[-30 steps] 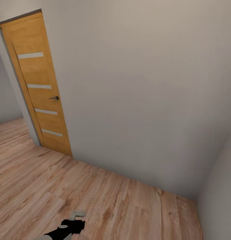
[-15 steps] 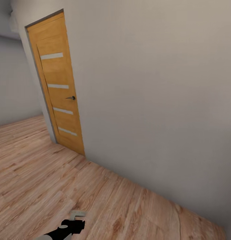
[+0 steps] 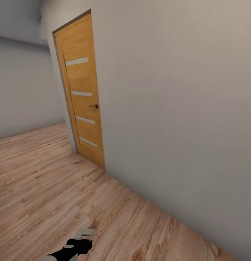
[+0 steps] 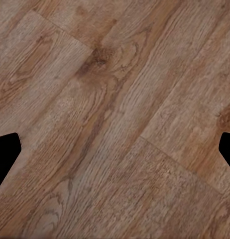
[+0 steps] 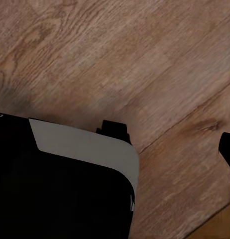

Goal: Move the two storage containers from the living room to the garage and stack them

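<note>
Head view: the left pincer (image 3: pixel 81 242), black with a pale tip, hangs low over a light wood-plank floor (image 3: pixel 42 188). Ahead of it and a little to its right stands a tall orange-brown wooden door (image 3: pixel 83 98) with four pale horizontal slots and a small dark handle (image 3: pixel 93 106), shut in a plain grey-white wall (image 3: pixel 176 108). Left wrist view: two black fingertips (image 4: pixel 5 152) sit far apart at opposite edges, the pincer released, with brown planks (image 4: pixel 115 119) between them. Right wrist view: the right pincer (image 5: pixel 170 134) is spread, grasping nothing, beside a black and white robot body (image 5: pixel 70 169). Both storage containers lie somewhere outside these views.
</note>
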Controlling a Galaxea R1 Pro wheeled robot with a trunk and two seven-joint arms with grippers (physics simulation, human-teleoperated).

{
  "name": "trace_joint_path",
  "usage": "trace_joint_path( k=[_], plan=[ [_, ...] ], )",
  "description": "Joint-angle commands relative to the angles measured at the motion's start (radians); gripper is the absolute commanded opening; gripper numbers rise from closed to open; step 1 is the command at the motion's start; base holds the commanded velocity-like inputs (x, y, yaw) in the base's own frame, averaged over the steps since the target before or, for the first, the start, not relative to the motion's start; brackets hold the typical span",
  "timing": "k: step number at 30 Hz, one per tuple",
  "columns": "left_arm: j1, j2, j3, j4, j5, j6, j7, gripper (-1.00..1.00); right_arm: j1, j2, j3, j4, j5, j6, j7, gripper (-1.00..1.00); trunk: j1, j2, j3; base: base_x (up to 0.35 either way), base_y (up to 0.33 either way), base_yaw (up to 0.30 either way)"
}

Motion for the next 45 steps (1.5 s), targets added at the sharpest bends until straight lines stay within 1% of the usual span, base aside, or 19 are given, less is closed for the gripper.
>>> trace_joint_path(
  k=[1, 16, 36, 45],
  plan=[
    [-0.002, -0.001, -0.004, 0.005, -0.001, -0.007, 0.005, 1.00, 0.000, -0.001, 0.001, 0.000, 0.005, -0.003, 0.000, 1.00, 0.000, -0.001, -0.001, 0.153, -0.093, 0.283],
    [-0.002, -0.001, -0.004, 0.005, 0.000, -0.007, 0.005, 1.00, 0.000, 0.000, 0.001, 0.001, 0.005, -0.003, 0.000, 1.00, 0.000, -0.001, -0.001, 0.108, -0.089, 0.283],
    [-0.002, 0.000, -0.004, 0.005, 0.000, -0.007, 0.005, 1.00, 0.000, 0.000, 0.001, 0.001, 0.005, -0.003, 0.000, 1.00, 0.000, -0.001, -0.001, 0.005, -0.005, 0.284],
    [-0.002, 0.000, -0.004, 0.005, 0.000, -0.007, 0.005, 1.00, 0.000, -0.008, 0.003, 0.000, 0.012, -0.002, 0.000, 1.00, 0.000, -0.001, -0.001, 0.002, -0.002, 0.070]
  ],
)
